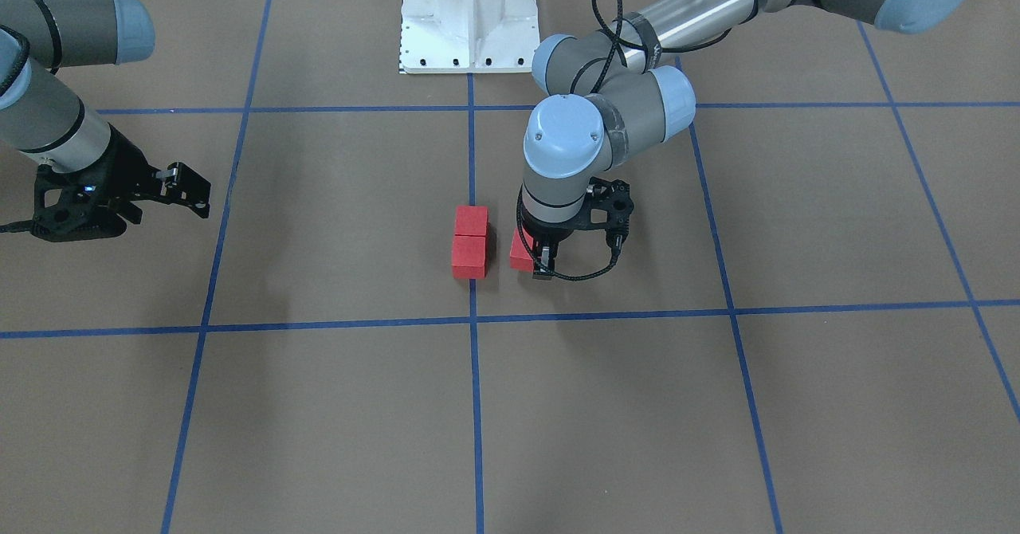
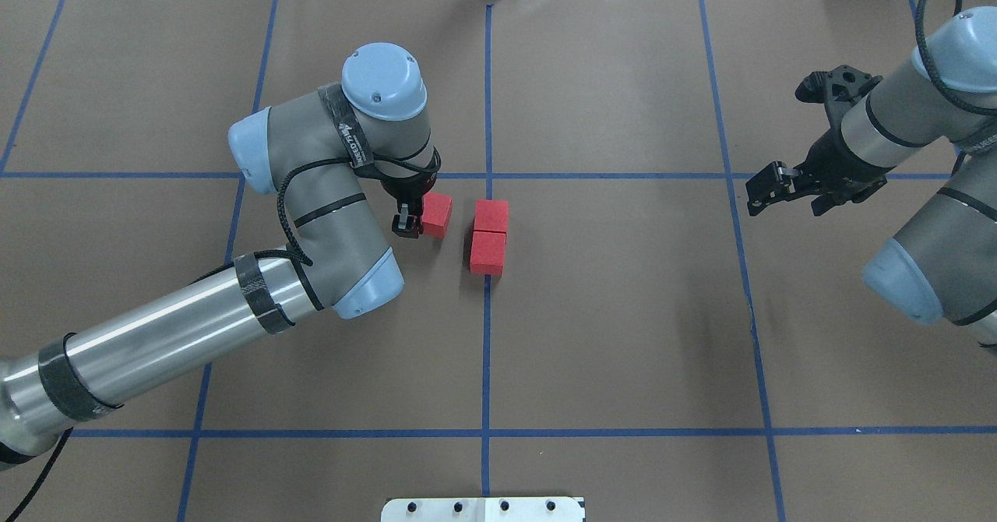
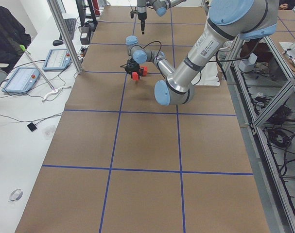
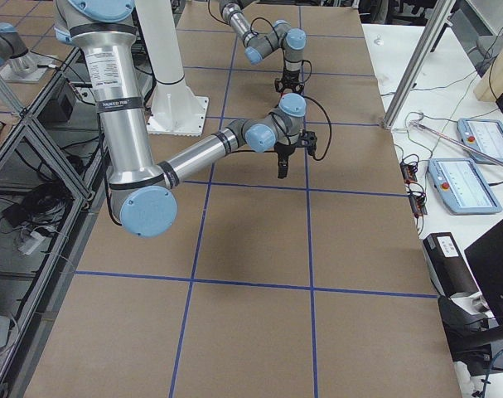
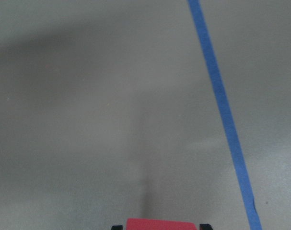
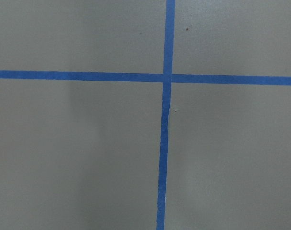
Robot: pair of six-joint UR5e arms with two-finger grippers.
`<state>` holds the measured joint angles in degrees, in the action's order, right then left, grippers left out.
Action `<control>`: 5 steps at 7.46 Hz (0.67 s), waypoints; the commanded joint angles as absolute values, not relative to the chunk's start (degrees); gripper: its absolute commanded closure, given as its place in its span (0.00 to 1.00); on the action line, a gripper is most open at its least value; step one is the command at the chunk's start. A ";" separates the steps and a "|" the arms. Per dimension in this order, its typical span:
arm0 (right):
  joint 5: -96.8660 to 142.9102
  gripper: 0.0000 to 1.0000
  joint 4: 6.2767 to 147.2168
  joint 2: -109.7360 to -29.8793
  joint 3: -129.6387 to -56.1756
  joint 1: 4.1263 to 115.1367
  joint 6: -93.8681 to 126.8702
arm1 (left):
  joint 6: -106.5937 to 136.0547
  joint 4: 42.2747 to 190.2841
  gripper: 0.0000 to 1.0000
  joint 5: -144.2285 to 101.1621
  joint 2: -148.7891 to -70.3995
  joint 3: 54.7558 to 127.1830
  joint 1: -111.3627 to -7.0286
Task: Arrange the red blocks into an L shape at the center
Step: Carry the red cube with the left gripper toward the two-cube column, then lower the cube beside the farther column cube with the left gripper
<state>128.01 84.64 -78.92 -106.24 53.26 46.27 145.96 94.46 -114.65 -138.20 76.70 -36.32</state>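
While left fingers (image 2: 403, 226) grip red block (image 2: 437, 214), two others (image 2: 490, 216) touch at center (image 2: 533, 235).

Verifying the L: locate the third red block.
Overhead view: third red block in left claw, just left of two touching blocks on the center line.

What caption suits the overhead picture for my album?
Left claw grips a third red block beside two touching red blocks on the center line; right claw hangs aside.
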 commanded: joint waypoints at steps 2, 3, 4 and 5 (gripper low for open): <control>127.88 0.00 84.64 -78.93 -106.17 53.26 46.23 | 156.07 98.00 1.00 -114.61 -138.16 75.76 -36.30; 127.88 0.00 84.64 -79.01 -106.17 53.26 46.23 | 158.70 98.09 1.00 -114.61 -138.16 75.76 -36.21; 127.88 0.00 84.64 -79.10 -106.17 53.26 46.23 | 160.30 99.04 1.00 -114.61 -138.08 75.76 -36.21; 127.88 0.00 84.64 -79.10 -106.08 53.26 46.23 | 160.49 99.23 1.00 -114.61 -138.16 75.76 -36.21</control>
